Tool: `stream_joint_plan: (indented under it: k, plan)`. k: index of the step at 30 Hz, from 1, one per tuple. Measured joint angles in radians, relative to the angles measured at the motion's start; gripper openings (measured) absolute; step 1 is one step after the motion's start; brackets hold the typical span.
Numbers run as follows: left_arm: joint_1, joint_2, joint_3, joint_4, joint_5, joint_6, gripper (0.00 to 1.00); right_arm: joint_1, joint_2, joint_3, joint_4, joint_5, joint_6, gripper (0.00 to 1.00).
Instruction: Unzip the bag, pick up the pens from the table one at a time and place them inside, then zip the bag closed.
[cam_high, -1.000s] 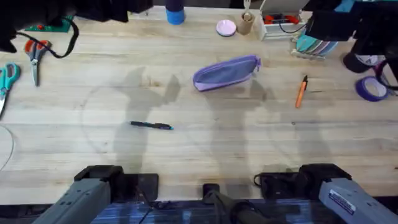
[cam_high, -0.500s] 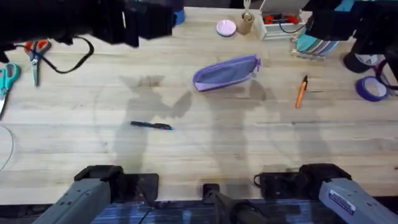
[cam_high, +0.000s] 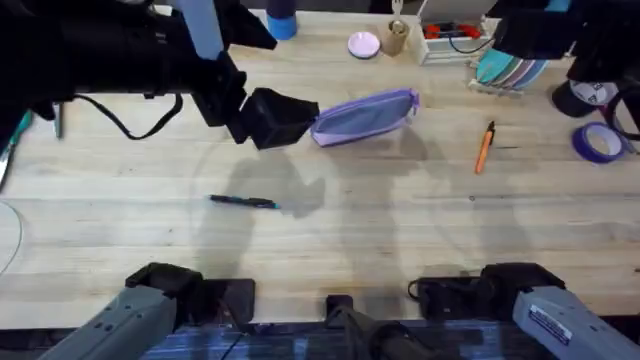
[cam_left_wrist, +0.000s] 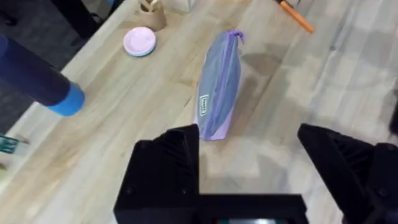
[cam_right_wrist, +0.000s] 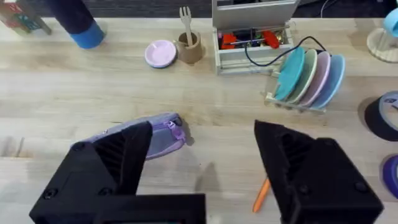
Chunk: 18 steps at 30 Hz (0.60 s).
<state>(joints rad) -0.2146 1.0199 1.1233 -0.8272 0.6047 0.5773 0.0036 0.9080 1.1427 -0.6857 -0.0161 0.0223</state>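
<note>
Lying zipped near the table's (cam_high: 330, 240) far middle, the bag (cam_high: 365, 117) has the left gripper (cam_left_wrist: 249, 146) spread wide but still high and short of its end, so a loose grab might shove it sideways.

The left arm (cam_high: 150, 50) looms dark and blurred over the table's (cam_high: 330, 250) far left corner — hiding what lies beneath. In the right wrist view a finger (cam_right_wrist: 106, 168) covers the bag's (cam_right_wrist: 163, 132) near end — the orange pen (cam_right_wrist: 261, 195) shows partly.
</note>
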Motion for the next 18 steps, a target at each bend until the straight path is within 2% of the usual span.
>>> stream_joint_plan:
  k: [13,18]
  plan:
    - [0.000,0.000,0.000,0.000,-0.027,0.043,0.993,0.000,0.000,0.000,0.000,0.000,0.000,0.995]
    - [0.000,0.052,0.002,0.001,-0.056,0.048,0.993,0.000,0.000,0.000,0.003,0.000,0.000,0.996]
